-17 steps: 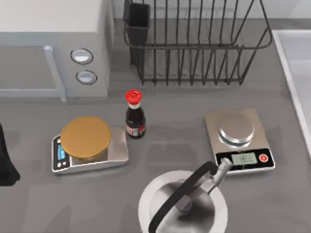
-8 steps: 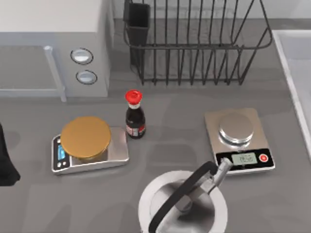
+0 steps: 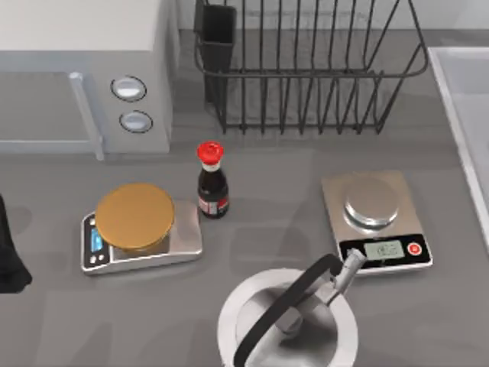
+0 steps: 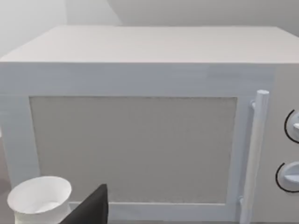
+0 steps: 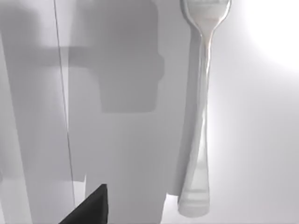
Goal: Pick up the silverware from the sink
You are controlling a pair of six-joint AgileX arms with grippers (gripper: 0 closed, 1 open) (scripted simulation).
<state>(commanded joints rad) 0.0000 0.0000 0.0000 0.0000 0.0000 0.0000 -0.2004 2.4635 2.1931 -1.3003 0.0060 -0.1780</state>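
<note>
One piece of silverware (image 5: 202, 116) is lying flat on the pale floor of the sink (image 5: 261, 140) in our right wrist view, its thin handle widening to a rounded end at one side and its head cut by the frame edge at the other. Nothing is touching it. A dark corner of our right hand (image 5: 91, 207) is showing at the edge of that view, well apart from the utensil, and a blocky shadow is falling across the basin beside it; we cannot tell how far that hand is open or whether it is holding anything.

From above, we are seeing the sink's (image 3: 458, 115) raised light rim at the right edge of the grey counter (image 3: 267, 229). Left of it a steel scale (image 3: 376, 220) is sitting, with a round metal vessel (image 3: 286, 321) and its black arched handle just in front. A dark sauce bottle with a red cap (image 3: 212, 183) is standing near the middle, beside a second scale carrying a golden disc (image 3: 136, 222). A black wire dish rack (image 3: 306, 69) is at the back, and a white microwave (image 3: 84, 76) at the back left.

Our left arm is sitting parked at the counter's left edge, its wrist view facing the microwave door (image 4: 135, 149) and a small white cup (image 4: 39, 198). A dark corner of our left hand (image 4: 91, 207) is showing there, but we cannot tell its state.
</note>
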